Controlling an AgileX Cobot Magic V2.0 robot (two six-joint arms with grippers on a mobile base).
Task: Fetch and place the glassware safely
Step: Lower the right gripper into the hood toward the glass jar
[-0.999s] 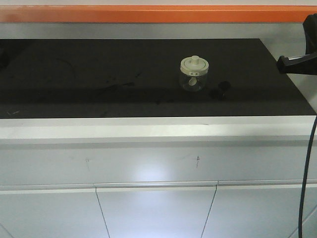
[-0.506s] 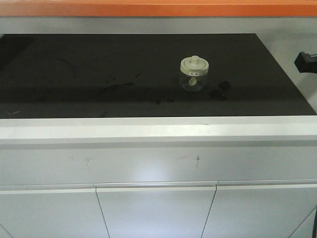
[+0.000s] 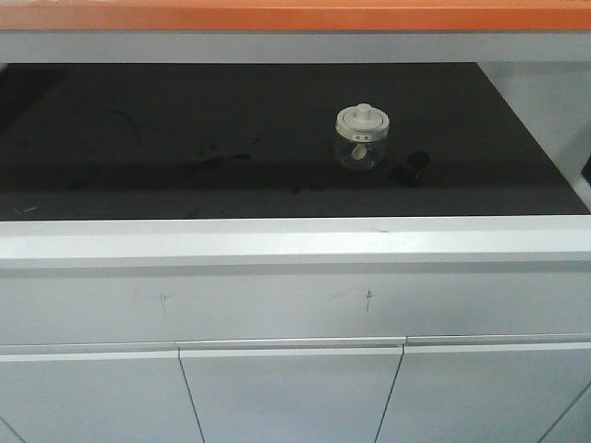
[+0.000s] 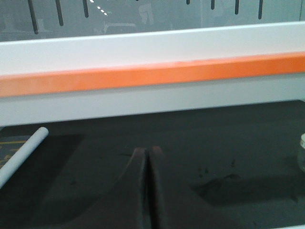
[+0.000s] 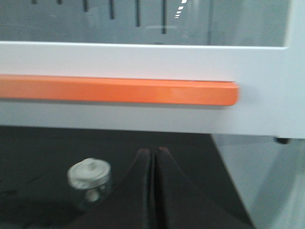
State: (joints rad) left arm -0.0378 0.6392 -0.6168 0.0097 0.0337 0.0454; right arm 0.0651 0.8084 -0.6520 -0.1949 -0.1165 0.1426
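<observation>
Lidded glass jar (image 3: 361,138) stood ungrasped on black worktop (image 3: 185,138); left gripper (image 4: 147,152) and right gripper (image 5: 153,152) both closed, empty; fetch outstanding.

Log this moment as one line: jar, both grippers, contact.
jar: upright, lid on, on black countertop | left gripper: shut, empty | right gripper: shut, empty, clear of jar | contact: none

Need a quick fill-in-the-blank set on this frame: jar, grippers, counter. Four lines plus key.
1. The glass jar stands on the ___ countertop.
2. Its cream lid is ___ the jar.
3. The right gripper and the left gripper are both ___, holding nothing.
4. In the front view, a small dark object lies to the jar's ___.
Missing words: black; on; shut; right.
</observation>
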